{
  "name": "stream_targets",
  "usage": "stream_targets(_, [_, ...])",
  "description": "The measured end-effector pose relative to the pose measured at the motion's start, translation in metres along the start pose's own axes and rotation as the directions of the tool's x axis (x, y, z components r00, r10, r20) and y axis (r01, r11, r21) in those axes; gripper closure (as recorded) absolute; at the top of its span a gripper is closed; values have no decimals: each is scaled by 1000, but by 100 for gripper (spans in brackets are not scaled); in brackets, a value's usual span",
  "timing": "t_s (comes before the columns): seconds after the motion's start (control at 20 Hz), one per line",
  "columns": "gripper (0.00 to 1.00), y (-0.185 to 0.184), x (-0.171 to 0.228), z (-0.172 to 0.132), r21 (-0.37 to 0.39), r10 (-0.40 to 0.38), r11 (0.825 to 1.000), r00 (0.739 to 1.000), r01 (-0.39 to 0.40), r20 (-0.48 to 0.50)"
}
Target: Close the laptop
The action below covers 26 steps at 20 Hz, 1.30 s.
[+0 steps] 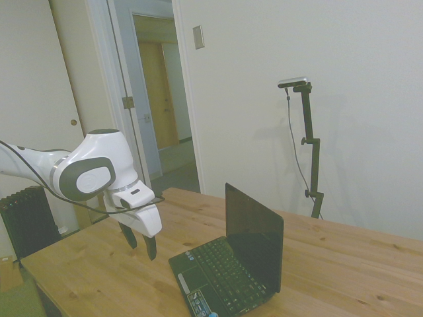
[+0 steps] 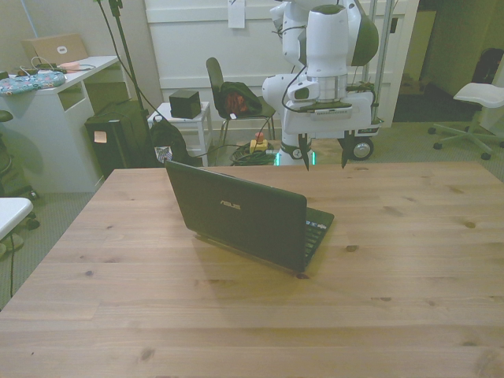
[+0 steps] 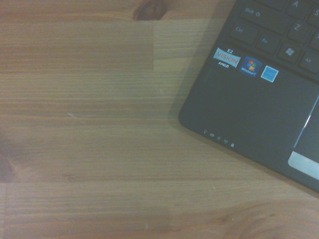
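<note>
Laptop (image 2: 246, 214) looks light, with a stiff hinge and a glossy lid (image 1: 254, 234): push its top edge. Gripper (image 2: 324, 157), jaws released, hovers at its 1 o'clock in the front view.

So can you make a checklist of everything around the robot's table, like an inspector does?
Surface: wooden table, bare around the laptop.
Job's things: laptop open, lid upright, stickers on the palm rest.
Clutter: nothing seen on the table.
End effector: end effector open, above the table, beside the laptop's keyboard side, touching nothing.
Cables: dark cable looped along the arm.
Surroundings: chair, white desk, open doorway.
</note>
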<state>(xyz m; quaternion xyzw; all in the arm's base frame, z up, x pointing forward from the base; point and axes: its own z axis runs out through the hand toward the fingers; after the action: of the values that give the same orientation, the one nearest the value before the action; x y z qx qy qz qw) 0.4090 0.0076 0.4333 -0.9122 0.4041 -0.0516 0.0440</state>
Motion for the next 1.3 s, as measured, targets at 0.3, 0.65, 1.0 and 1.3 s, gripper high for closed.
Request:
stream_targets(0.3, [0, 7, 26, -26, -14, 40, 999, 996, -41, -84])
stream_targets(0.65, [0, 33, 100, -139, 35, 172, 985, 963, -169, -207])
stream_targets(1.0, [0, 63, 203, -193, 57, 315, 949, 916, -311, -248])
stream_targets(1.3, [0, 99, 292, -181, 52, 413, 909, 878, -413, -242])
